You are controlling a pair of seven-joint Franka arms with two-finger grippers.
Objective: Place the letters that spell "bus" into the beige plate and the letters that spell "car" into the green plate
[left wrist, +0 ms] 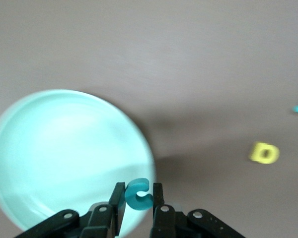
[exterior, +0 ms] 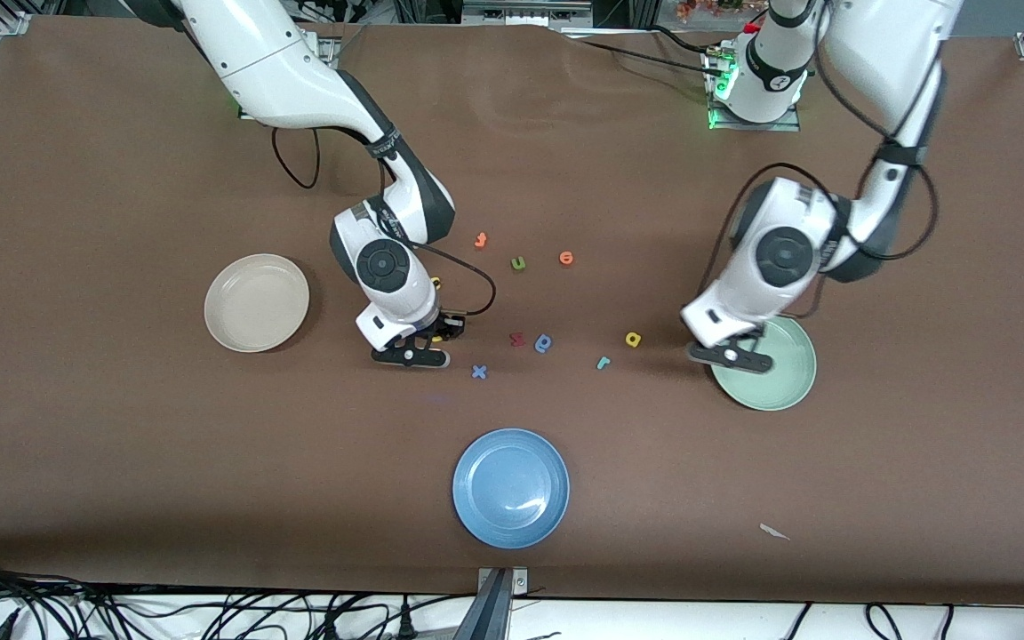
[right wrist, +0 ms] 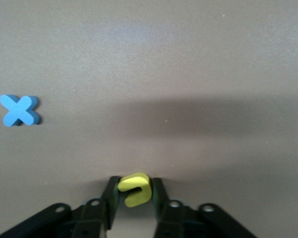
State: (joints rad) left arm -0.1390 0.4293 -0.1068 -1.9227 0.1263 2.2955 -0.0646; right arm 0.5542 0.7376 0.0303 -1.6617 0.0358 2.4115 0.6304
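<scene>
Left gripper: clenched on the teal "c", over the rim of the green plate at the left arm's end of the table.
Right gripper: grasping a yellow letter, low over bare table between the beige plate and the blue "x".
Beige plate: at the right arm's end of the table; nothing shows in it.
Green plate: what shows of its inside is bare.
Yellow "a": on the table, near the green plate.
Teal "r": just beside the "a", nearer the front camera.
Blue plate: nearest the front camera, midway along the table.
Olive "u", two orange letters: farther from the front camera than the "x".
Blue rounded letter: beside a small red letter.
</scene>
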